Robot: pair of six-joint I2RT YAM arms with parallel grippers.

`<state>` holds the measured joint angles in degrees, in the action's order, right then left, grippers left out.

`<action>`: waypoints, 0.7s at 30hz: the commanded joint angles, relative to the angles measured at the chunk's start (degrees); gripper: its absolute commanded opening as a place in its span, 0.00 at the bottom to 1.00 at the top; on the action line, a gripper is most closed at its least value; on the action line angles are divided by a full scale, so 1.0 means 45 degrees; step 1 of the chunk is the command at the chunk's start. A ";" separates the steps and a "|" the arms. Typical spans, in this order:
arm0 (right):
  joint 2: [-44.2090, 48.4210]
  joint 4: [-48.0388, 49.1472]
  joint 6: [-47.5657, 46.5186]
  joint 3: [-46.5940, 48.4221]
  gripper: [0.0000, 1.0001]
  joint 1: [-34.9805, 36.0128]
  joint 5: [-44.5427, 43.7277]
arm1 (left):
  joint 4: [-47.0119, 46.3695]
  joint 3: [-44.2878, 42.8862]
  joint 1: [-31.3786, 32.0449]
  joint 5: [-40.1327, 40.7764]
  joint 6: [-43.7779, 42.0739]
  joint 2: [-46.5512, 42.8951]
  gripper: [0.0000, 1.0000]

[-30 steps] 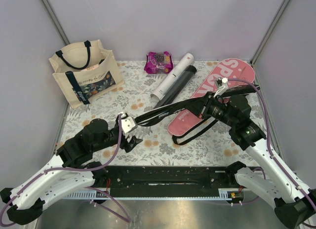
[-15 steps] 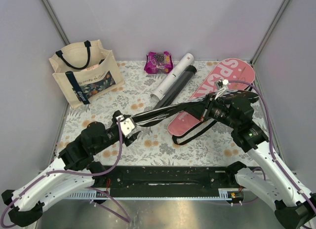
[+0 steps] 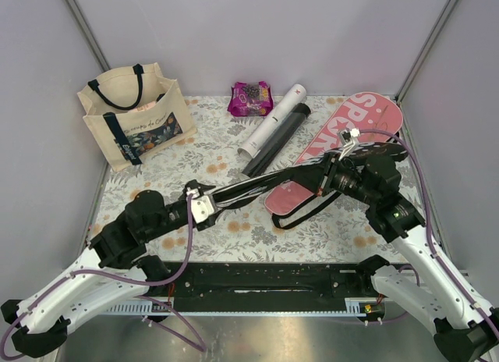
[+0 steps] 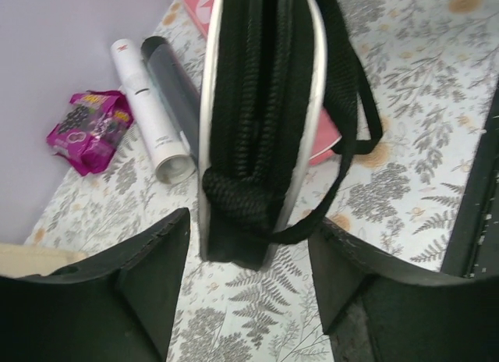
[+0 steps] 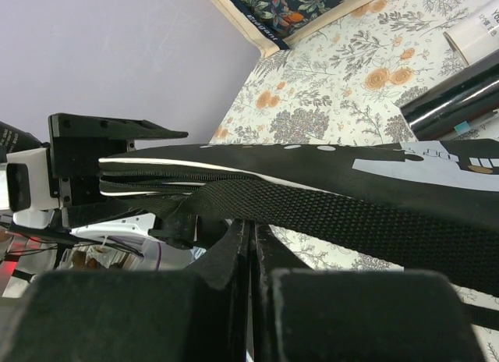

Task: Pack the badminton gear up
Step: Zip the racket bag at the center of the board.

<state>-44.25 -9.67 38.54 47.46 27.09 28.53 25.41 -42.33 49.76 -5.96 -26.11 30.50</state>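
step in hand, as judged: bringing the near-left end of the black cover (image 3: 257, 189) into the left gripper (image 4: 249, 221) so both arms can carry it.

findings:
- the black cover is off the table (image 3: 327, 229), spanning the middle from the right gripper (image 3: 327, 177) to the left one, edge up.
- the right gripper is pressed together, pinching the cover near its middle.
- the left gripper is spread. its fingers (image 4: 152, 276) stand on either side of the cover's narrow end, with a gap showing on each side. nothing is gripped.
- the strap (image 4: 351, 120) hangs in a loop on the right of that end.

recommendations:
- bring the fingers further along the cover before closing, so they clamp the stiff piped edge and not the tip alone.
- keep the strap loop out of the jaws.
- hold the right grip steady until the left one bites.

arm pose: the left arm reaches from the near-left corner, forearm low, wrist pointing right and far. the right arm rises from the near-right, elbow bent, wrist turned left over the pink cover (image 3: 351, 136).

the white tube (image 3: 273, 120) and black tube (image 3: 279, 140) lie side by side at the far middle. the tote (image 3: 132, 116) stands far left.
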 commanded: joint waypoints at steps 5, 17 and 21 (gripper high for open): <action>0.0049 0.1426 0.0418 -0.0136 0.00 -0.0063 0.0884 | -0.1896 0.0011 -0.0042 -0.1625 0.0529 0.0214 0.25; -0.1592 0.1775 -0.0285 0.1055 0.00 0.3020 0.0203 | -0.2794 -0.0593 -0.0022 -0.1665 0.2304 0.1678 0.00; -0.2002 0.2051 -0.0421 0.1482 0.00 0.3977 -0.0285 | -0.2854 -0.0906 -0.0041 -0.1255 0.2871 0.2205 0.00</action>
<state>-52.25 -5.02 38.17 49.65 40.75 28.01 19.44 -42.46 49.60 -10.28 -18.31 38.68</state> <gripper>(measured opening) 0.012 0.375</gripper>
